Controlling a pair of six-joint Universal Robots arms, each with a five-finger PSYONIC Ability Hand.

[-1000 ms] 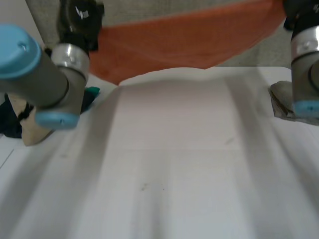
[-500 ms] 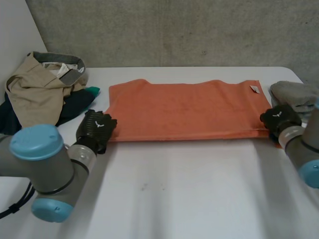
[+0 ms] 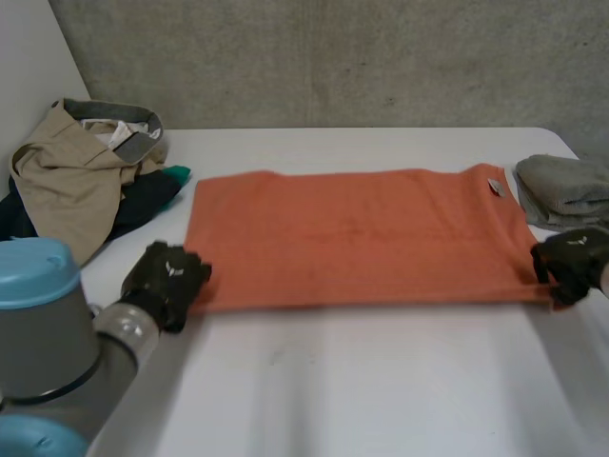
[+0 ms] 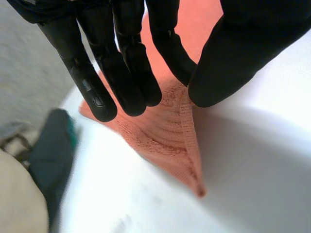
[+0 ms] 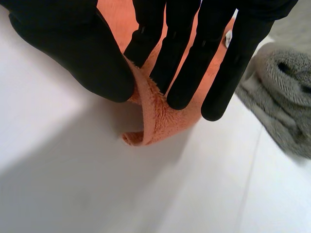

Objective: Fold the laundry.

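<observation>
Now, orange towel (image 3: 352, 238): spread flat as a wide rectangle across the middle of the table, long edges running side to side. Its near edge runs straight from one hand to the other.
White tag (image 3: 495, 186): at the towel's far right corner, lying on top of the cloth.
Left hand (image 3: 164, 281): at the towel's near left corner. In the left wrist view the thumb and one finger are closed on the cloth just in from the corner, drawing it up into a small ridge. The other fingers hang straight beside them over the towel, and the corner tip lies on the table below the fingertips.
Right hand (image 3: 571, 262): at the near right corner. In the right wrist view the thumb presses the towel's edge against the fingers, clamped on it, and the corner curls under in a loop that meets the table.
Table (image 3: 381, 381): white, with the towel in the middle and other laundry at both ends.
Grey towel (image 3: 566, 190): folded, just beside the orange towel's right edge, beyond the right hand.
Beige garment (image 3: 67, 181): a crumpled heap at the table's far left.
Dark garment (image 3: 143, 195): under the beige one, with a teal bit poking out just beside the towel's far left corner.
Left arm (image 3: 48, 352): grey with a light-blue cap, at the near left behind its hand.
Wall (image 3: 333, 57): grey concrete behind the table.
</observation>
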